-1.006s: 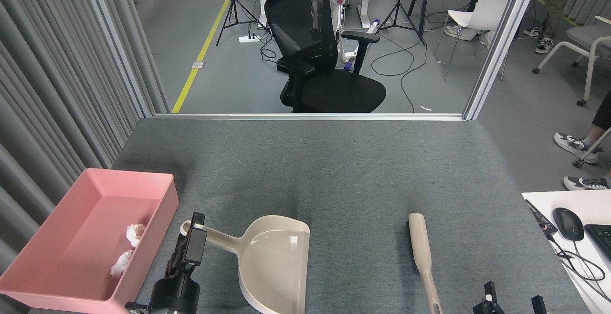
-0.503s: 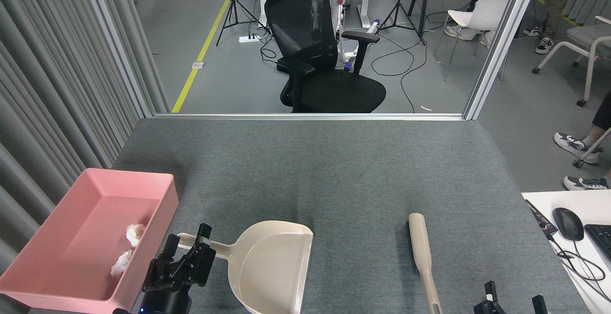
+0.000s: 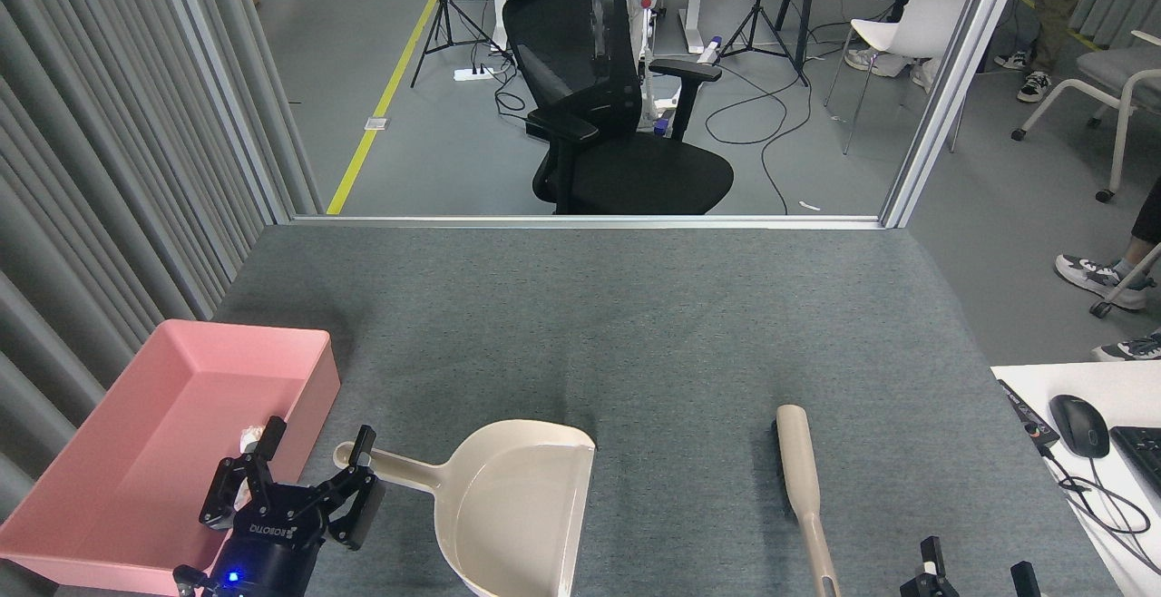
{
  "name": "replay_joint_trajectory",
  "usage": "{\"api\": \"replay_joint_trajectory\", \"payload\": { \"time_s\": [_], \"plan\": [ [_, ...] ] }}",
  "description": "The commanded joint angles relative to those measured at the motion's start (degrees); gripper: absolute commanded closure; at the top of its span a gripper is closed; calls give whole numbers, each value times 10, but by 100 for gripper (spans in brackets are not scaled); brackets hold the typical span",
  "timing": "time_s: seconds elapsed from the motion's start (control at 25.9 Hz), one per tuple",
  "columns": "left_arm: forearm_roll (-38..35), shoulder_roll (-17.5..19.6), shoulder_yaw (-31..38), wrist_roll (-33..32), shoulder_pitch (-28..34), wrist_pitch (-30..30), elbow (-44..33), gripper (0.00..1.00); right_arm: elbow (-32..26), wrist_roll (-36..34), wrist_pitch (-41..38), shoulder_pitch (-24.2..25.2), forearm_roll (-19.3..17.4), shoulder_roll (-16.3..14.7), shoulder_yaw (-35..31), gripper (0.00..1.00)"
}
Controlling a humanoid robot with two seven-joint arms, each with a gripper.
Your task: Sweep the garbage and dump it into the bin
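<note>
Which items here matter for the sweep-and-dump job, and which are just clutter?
Job: pink bin, tissue wad in it, dustpan, brush, left gripper.
Clutter: office chair, mouse, white chair.

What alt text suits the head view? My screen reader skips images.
The left gripper hangs open beside the dustpan handle, by the pink bin. A brush lies to the right on the grey table.
</note>
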Motion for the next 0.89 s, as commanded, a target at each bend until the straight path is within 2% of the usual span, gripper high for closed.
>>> {"api": "replay_joint_trajectory", "payload": {
  "time_s": [0.0,0.39,0.66,0.85],
  "plan": [
    [-78,11,2,31,-1,-1,-1,1,-8,25,-7,3,1,-3,-1,0],
    [-84,35,1,38,24,-26,0,1,-23,49,-16,-1,1,-7,-5,0],
    [-84,34,0,47,34,-39,0,1,-23,49,-17,-1,6,-16,-3,0],
    [-83,36,5,-1,66,-56,-1,1,-25,46,-46,-1,6,-14,-5,0]
  ]
}}
